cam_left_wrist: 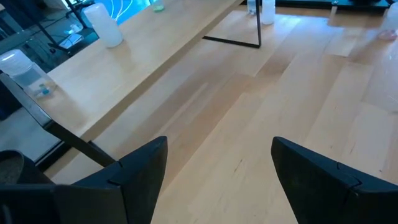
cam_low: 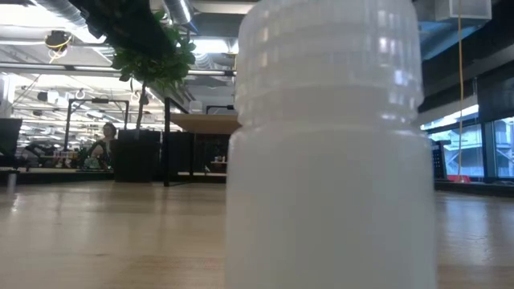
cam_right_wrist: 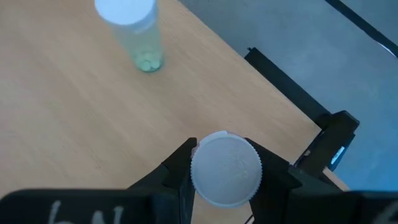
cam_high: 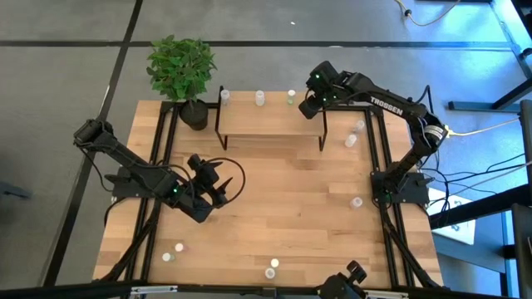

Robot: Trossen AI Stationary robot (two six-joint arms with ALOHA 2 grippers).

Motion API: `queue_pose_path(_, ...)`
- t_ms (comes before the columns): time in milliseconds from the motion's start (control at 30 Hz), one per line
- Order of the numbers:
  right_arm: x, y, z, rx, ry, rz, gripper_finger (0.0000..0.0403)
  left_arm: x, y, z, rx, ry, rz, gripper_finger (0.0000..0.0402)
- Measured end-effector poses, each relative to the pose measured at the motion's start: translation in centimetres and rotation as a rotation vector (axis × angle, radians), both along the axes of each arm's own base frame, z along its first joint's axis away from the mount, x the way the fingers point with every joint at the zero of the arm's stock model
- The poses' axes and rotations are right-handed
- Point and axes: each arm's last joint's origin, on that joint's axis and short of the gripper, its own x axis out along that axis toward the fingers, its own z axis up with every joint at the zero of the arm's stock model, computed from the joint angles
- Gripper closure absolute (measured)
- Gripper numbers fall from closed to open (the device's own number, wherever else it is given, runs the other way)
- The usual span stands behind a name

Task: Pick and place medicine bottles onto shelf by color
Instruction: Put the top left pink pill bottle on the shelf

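Note:
The shelf (cam_high: 270, 126) stands at the table's far middle, with three small bottles on its far edge (cam_high: 224, 97) (cam_high: 259, 98) (cam_high: 291, 96). My right gripper (cam_high: 309, 106) hovers over the shelf's right end, shut on a white-capped bottle (cam_right_wrist: 225, 163). Just beyond it on the board stands a bottle of greenish pills (cam_right_wrist: 134, 31). My left gripper (cam_high: 218, 191) hangs open over bare table in front of the shelf, its fingers (cam_left_wrist: 146, 171) wide apart with nothing between them. My right gripper pinches the bottle between its two fingers (cam_right_wrist: 180, 169), one on each side just under the white cap (cam_right_wrist: 225, 186). The fingers come slanting down from above. The bottle stays upright, cap up; the cap hides whether its base rests on the shelf board.
Loose bottles stand on the table at the right (cam_high: 359, 126) (cam_high: 350, 141) (cam_high: 356, 201) and near the front edge (cam_high: 179, 247) (cam_high: 275, 263). One white bottle (cam_low: 329, 144) fills the low view. A potted plant (cam_high: 183, 71) stands left of the shelf.

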Motion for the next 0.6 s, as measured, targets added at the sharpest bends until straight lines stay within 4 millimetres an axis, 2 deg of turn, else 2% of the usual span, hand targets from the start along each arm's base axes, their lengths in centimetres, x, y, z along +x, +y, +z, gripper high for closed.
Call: queue_pose_path(600, -0.17, -0.25, 0.00, -0.023, 0.016, -0.023, 0.0287, 0.00, 0.00, 0.00, 0.000, 0.000, 0.000, 0.0119)
